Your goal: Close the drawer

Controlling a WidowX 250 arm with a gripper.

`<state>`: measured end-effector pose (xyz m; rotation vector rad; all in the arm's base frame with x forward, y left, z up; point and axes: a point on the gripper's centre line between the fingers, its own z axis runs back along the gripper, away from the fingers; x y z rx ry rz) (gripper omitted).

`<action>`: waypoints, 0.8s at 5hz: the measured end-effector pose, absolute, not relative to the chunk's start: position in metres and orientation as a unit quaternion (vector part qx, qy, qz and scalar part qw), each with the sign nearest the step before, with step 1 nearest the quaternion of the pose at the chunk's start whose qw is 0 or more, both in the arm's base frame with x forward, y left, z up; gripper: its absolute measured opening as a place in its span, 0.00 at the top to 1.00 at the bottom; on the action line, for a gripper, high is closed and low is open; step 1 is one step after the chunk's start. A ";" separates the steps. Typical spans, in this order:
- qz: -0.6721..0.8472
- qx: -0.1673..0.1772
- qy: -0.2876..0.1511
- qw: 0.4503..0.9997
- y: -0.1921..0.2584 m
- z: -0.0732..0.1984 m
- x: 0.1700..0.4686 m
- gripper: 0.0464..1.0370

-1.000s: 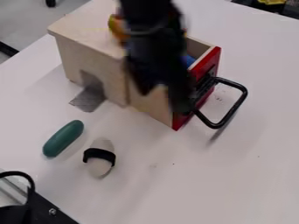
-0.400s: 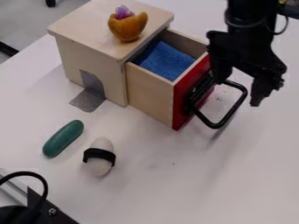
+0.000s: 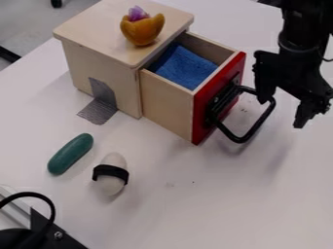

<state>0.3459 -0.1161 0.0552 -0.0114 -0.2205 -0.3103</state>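
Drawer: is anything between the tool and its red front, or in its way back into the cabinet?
Only the drawer's own black handle juts out from the red front toward the tool. Nothing visible blocks the drawer from the cabinet.

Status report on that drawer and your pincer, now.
Pincer open, at the handle. Drawer out, not closed. Blue cloth inside, looks unlikely to snag.
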 end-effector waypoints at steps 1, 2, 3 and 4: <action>-0.161 0.010 -0.087 0.983 -0.114 0.038 0.351 0.04; -0.161 0.011 -0.081 0.984 -0.114 0.033 0.351 0.04; -0.162 0.019 -0.064 0.984 -0.109 0.020 0.350 0.04; -0.160 0.020 -0.056 0.985 -0.106 0.015 0.350 0.04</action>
